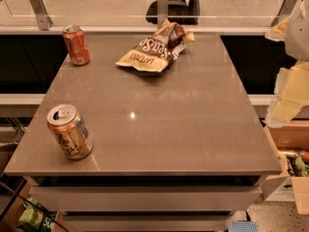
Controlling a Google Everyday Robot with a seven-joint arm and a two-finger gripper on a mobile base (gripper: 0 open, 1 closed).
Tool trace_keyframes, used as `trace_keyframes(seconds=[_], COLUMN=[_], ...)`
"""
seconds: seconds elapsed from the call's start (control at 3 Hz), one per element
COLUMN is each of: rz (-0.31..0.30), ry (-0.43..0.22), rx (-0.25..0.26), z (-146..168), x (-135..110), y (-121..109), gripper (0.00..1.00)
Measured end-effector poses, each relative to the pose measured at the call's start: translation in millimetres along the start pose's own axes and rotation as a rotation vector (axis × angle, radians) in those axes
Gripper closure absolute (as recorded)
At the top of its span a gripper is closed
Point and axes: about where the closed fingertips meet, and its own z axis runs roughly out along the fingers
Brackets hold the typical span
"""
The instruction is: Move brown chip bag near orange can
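The brown chip bag [153, 49] lies crinkled at the back middle of the table, its cream-yellow end toward the front left. The orange can [69, 131], pale golden-orange with a silver top, stands upright near the table's front left corner, far from the bag. My gripper [289, 88] shows as pale white and yellowish parts at the right edge of the view, off the table's right side, well away from both the bag and the can. It holds nothing that I can see.
A deeper red-orange can [76, 45] stands at the back left of the grey-brown table [169, 129]. A glass railing [96, 6] runs behind the table. A cardboard box [292, 158] with items sits on the floor at the right.
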Motion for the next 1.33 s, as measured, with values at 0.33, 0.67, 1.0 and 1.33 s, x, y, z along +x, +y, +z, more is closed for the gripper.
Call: trace_keyframes(seconds=[0.33, 0.67, 1.0, 1.33], rz=[0.0, -0.027, -0.061, -0.104], ry=[0.0, -0.004, -0.024, -0.062], rx=[0.0, 0.022, 0.049, 0.076], z=[0.0, -2.3, -1.7, 4.2], x=[0.0, -4.0, -7.3, -14.2], y=[0.0, -12.1, -30.0, -54.9], gripper=[0.0, 0.0, 0.0, 0.0])
